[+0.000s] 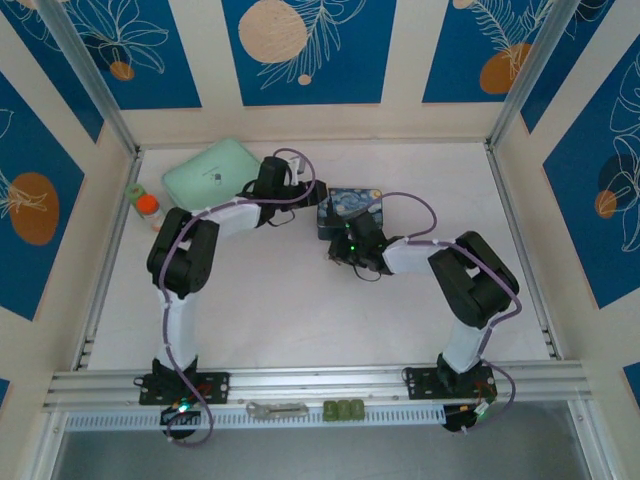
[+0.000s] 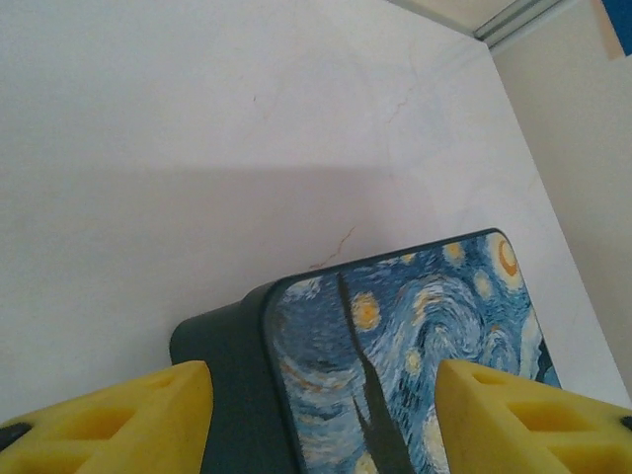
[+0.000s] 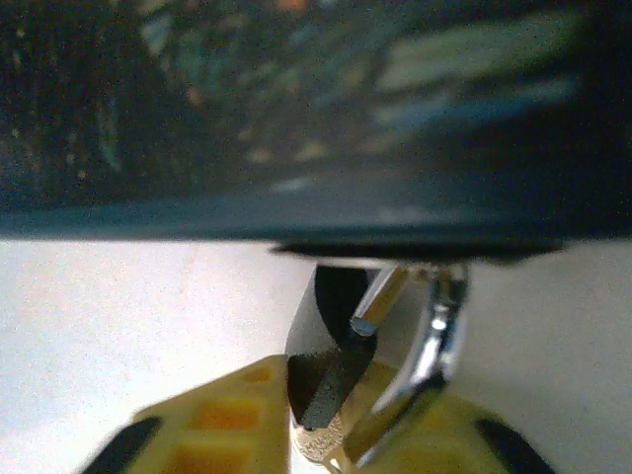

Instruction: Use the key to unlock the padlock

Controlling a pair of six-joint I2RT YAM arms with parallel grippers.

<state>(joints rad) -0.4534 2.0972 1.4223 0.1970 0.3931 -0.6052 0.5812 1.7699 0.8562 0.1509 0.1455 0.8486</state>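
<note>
The padlock [image 3: 331, 380], a small dark block, hangs just under the edge of the blue starry-night tin [image 1: 350, 205]. My right gripper [image 3: 331, 415] is shut on the dark body, with yellow fingers pressed to both sides. Its silvery shackle [image 3: 439, 326] curves up to the tin's rim, and a straight silvery leg [image 3: 375, 306] ends free above the body. I cannot make out the key. In the top view the right gripper [image 1: 345, 243] sits at the tin's near side. My left gripper [image 2: 324, 395] stands open, straddling the corner of the tin [image 2: 415, 336] without touching it.
A mint-green case [image 1: 212, 172] lies at the back left, with a small orange-capped bottle [image 1: 148, 208] beside it. A flat grey metal bar [image 1: 277, 409] and green blocks [image 1: 345, 410] rest on the front rail. White tabletop lies in front of the arms.
</note>
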